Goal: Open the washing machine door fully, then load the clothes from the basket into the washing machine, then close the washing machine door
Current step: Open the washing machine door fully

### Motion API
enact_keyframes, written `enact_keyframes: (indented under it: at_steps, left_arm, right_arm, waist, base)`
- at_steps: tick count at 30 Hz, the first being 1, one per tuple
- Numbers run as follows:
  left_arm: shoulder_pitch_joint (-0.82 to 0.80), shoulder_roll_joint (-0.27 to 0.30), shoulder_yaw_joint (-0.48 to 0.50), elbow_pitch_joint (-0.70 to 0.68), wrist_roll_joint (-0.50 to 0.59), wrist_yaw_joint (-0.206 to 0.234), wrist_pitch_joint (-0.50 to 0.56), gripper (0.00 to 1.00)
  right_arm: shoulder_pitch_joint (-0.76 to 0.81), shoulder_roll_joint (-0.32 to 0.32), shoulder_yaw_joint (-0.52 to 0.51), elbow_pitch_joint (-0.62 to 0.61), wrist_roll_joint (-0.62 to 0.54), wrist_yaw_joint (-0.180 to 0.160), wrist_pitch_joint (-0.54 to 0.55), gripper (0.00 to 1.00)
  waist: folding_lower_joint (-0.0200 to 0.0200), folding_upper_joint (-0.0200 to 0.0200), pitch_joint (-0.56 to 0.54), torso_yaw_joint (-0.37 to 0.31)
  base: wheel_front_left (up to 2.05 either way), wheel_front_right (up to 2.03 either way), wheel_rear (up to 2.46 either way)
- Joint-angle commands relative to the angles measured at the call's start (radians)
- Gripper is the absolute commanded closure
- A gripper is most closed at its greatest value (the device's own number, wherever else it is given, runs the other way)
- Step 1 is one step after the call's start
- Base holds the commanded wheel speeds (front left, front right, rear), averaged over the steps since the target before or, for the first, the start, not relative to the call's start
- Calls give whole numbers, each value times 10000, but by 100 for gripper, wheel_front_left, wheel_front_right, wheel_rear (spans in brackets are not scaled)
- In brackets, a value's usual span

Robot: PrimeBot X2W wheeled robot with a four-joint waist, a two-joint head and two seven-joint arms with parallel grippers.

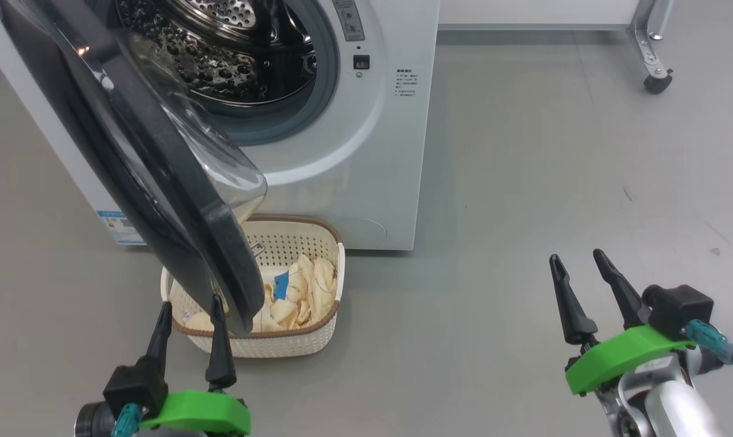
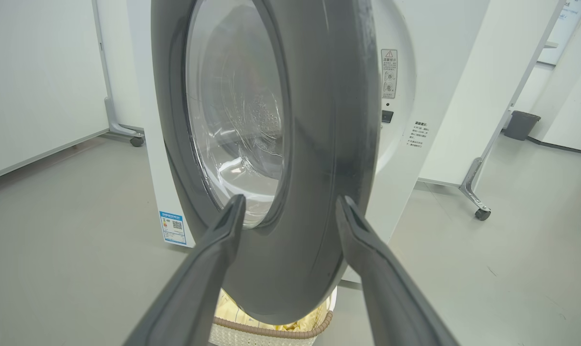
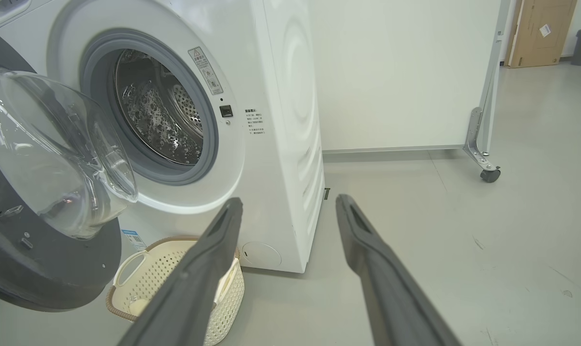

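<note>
Nearest me, my left gripper (image 1: pixel 190 302) has its fingers spread and empty, lined up on the lower rim of the washing machine door (image 1: pixel 160 200), I judge to push it wider. My right gripper (image 1: pixel 576 256) hangs spread and empty over bare floor. The half-open door overhangs the basket (image 1: pixel 337 273), partly covering the clothes (image 1: pixel 306 291). Beyond, the steel drum (image 1: pixel 221 54) stands open.

Door (image 1: pixel 160 182) rim glossy black w/ clear glass bowl — drum (image 1: pixel 221 54) shiny perforated steel, basket (image 1: pixel 281 347) cream plastic.
</note>
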Motion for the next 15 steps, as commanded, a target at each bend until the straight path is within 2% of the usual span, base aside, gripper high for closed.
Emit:
enact_keyframes:
  at_steps: [1,15]
  left_arm:
    - [-383,123,288,-294,9,60,-69,0]
    - [-374,123,304,-316,28,57,-69,0]
  right_arm:
    - [-235,12,144,-389,-81,-29,-17,0]
    - [-210,79,202,-361,-15,-29,-37,0]
  waist:
    - [0,0,-1,4]
    - [0,0,25,17]
  base:
    - [0,0,0]
    - [0,0,0]
